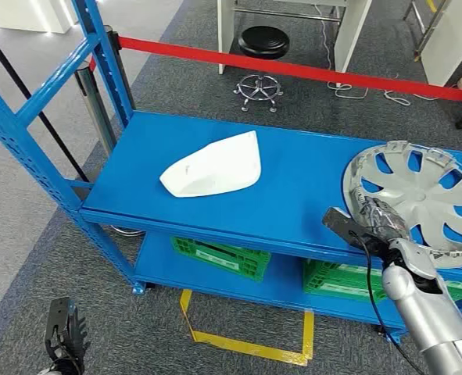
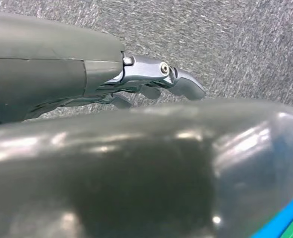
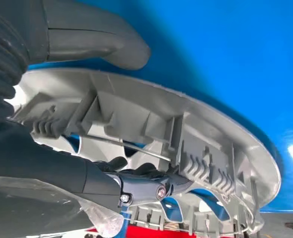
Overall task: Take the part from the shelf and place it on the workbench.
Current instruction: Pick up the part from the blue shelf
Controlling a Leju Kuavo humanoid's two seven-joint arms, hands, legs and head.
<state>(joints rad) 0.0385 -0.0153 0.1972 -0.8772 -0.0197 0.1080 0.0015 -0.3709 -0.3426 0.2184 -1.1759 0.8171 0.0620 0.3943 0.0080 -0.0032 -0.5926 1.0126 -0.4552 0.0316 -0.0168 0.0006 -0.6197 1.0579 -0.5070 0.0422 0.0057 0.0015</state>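
Observation:
A silver hubcap (image 1: 420, 195) lies on the right end of the blue shelf's top deck (image 1: 299, 172). My right hand (image 1: 381, 223) is at its near-left rim. In the right wrist view the thumb (image 3: 99, 42) lies on the outer side of the hubcap's rim (image 3: 156, 124) with a thin gap to it. The dark fingers (image 3: 148, 186) reach in on the inner side among the ribs. A white curved shell part (image 1: 213, 168) rests at the middle of the deck. My left hand (image 1: 65, 332) hangs low over the carpet, its fingers (image 2: 156, 74) stretched out and holding nothing.
Green crates (image 1: 222, 256) sit on the lower deck. Blue uprights (image 1: 107, 58) rise at the shelf's left end. A red barrier tape (image 1: 287, 69) runs behind the shelf, with a black stool (image 1: 263, 43) beyond it. Yellow tape (image 1: 248, 344) marks the floor in front.

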